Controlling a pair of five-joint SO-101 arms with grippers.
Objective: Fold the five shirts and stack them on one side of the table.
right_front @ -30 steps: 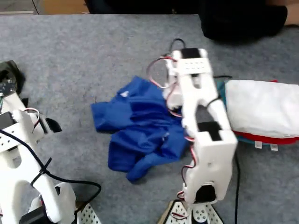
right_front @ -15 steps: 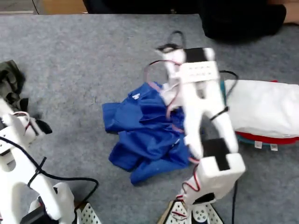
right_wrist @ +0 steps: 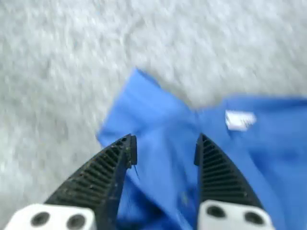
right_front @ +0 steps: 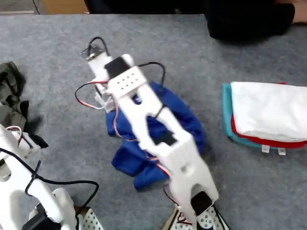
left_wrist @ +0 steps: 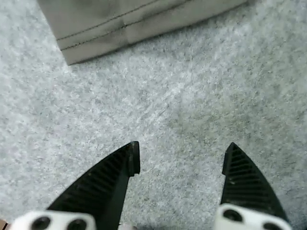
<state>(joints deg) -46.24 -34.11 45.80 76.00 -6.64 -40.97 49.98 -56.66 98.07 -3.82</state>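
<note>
Table [right_front: 57,57]: grey, felt-like cover. Blue shirt [right_front: 187,124]: unfolded, crumpled in a heap at mid-table, partly under the right arm [right_front: 158,129]; long axis runs roughly from the far edge toward the near edge, with a narrow lobe pointing at the near edge. Seen from the right wrist, the blue shirt [right_wrist: 268,143] sends a pointed corner out onto the grey cover beyond the fingertips, and a small white label [right_wrist: 240,120] lies on the cloth just beside one finger. Right claw [right_wrist: 165,143]: released, fingers spread above the blue cloth, nothing pinched between them. Stack at the table's right side: white shirt [right_front: 268,112] folded on top, red shirt [right_front: 268,142] under it, teal shirt [right_front: 226,110] at the bottom, long axis running left to right, well apart from the blue heap. Olive shirt [right_front: 9,91]: bunched at the left edge; from the left wrist a flat hemmed edge of it [left_wrist: 134,19] lies beyond the fingertips. Left claw [left_wrist: 182,158]: released, fingers wide apart over bare cover, apart from the olive cloth. Left arm [right_front: 24,182]: at the near left corner.
</note>
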